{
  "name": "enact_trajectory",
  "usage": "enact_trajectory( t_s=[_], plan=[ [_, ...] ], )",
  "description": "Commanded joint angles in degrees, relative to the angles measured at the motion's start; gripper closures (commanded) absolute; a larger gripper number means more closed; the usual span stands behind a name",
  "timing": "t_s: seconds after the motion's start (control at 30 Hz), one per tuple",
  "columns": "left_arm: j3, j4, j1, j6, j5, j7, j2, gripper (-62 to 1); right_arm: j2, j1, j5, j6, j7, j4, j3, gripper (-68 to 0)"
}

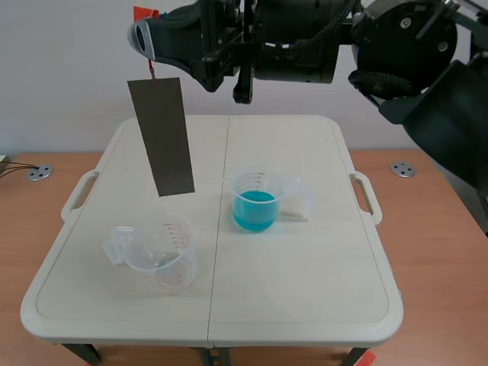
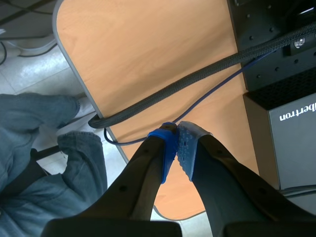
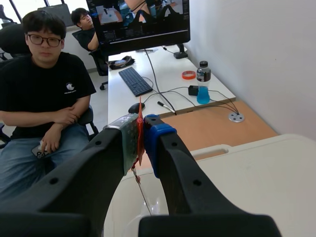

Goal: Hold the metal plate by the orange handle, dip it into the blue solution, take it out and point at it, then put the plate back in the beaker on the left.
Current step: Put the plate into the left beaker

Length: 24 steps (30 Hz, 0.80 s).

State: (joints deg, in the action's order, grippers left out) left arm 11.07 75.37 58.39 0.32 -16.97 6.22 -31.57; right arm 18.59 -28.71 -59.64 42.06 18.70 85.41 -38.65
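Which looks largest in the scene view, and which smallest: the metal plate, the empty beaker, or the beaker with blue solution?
1. metal plate, clearly the largest.
2. empty beaker.
3. beaker with blue solution.
The two beakers look nearly alike. The empty one stands nearer the camera, so their order is unsure.

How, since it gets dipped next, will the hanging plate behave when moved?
Probably stiff: the plate hangs flat, unbent. Likely to swing: it dangles tilted from a thin link under the handle, pinched by the right gripper. Looks thin, so probably light.
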Motion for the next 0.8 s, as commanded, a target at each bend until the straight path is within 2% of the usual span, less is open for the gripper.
enact_trajectory(
  t_s=[0.0,0.53,0.77],
  plan=[
    [-0.04,0.79,0.48,-0.09,0.02,0.22,0.11,-1.5,0.11,-1.77,-1.11,0.66,-1.49,1.29,-0.42,-1.3],
    [-0.04,0.79,0.48,-0.11,0.02,1.31,0.11,-1.5,0.11,-1.77,-1.09,0.66,-3.8,1.29,-7.98,-1.3],
    [-0.04,0.79,0.48,-0.09,0.02,1.33,0.11,-1.5,0.11,-1.77,-1.07,0.66,-5.18,1.29,-8.96,-1.3]
  ],
)
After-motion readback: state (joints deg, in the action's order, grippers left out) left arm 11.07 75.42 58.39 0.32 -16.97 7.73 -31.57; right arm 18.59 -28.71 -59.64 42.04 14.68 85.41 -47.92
